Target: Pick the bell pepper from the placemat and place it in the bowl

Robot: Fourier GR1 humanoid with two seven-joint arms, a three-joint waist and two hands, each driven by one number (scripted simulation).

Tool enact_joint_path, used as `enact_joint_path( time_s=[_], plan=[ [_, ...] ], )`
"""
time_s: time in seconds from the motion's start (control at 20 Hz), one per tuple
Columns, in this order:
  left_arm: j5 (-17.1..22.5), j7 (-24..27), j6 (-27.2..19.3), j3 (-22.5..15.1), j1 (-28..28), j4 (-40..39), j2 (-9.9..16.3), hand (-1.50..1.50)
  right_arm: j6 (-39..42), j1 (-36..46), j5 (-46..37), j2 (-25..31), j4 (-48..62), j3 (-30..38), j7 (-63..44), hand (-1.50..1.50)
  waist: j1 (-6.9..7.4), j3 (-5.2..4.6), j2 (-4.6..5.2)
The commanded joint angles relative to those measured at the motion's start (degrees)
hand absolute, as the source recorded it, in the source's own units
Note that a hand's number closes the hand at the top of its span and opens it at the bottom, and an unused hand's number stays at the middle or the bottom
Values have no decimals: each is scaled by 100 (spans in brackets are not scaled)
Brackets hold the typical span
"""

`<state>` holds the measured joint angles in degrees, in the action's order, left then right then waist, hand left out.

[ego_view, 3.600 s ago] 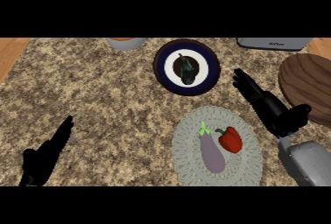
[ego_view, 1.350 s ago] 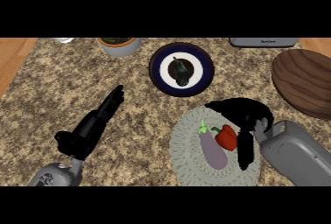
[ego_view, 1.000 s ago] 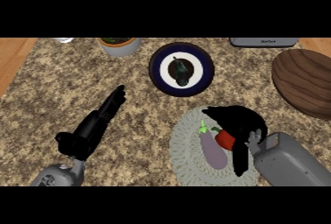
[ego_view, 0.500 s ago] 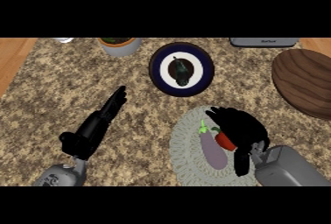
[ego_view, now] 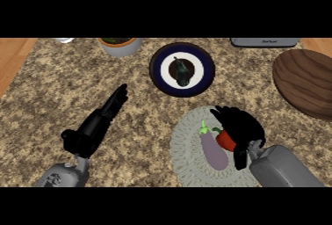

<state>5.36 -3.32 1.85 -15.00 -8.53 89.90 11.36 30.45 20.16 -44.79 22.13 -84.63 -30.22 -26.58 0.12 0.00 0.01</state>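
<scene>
Curling over the red bell pepper [ego_view: 225, 139], which lies on the pale round placemat [ego_view: 188, 165] beside a purple eggplant [ego_view: 214, 151], the right hand [ego_view: 239, 125] closes round it, while the left hand [ego_view: 97, 124] hovers, fingers straight, above the counter [ego_view: 58, 92].

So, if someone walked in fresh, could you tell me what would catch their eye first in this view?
Probably the right hand, curled over the red bell pepper on the round placemat, with a purple eggplant lying just beside it. Next, the dark blue plate at top centre holding a dark vegetable, and the left hand stretched open across the speckled counter. A big wooden bowl sits at the right edge.
</scene>
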Motion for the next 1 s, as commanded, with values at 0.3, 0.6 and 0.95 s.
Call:
enact_joint_path(
  time_s=[0.3, 0.6, 0.95],
  plan=[
    [-57, -78, 541, 535, -260, -251, -138, 0, 11, -347, -723, -487, 325, 350, 460, -150, -17, -1, -1],
    [-310, 401, 547, 355, 291, -218, -288, 0, -350, -186, -779, -704, 941, 595, 1189, 150, -6, -1, 2],
    [-223, -214, 675, 658, -40, 62, -297, 0, -1299, 408, -1373, -805, 2098, 890, 2250, 150, 16, 1, 5]
  ],
)
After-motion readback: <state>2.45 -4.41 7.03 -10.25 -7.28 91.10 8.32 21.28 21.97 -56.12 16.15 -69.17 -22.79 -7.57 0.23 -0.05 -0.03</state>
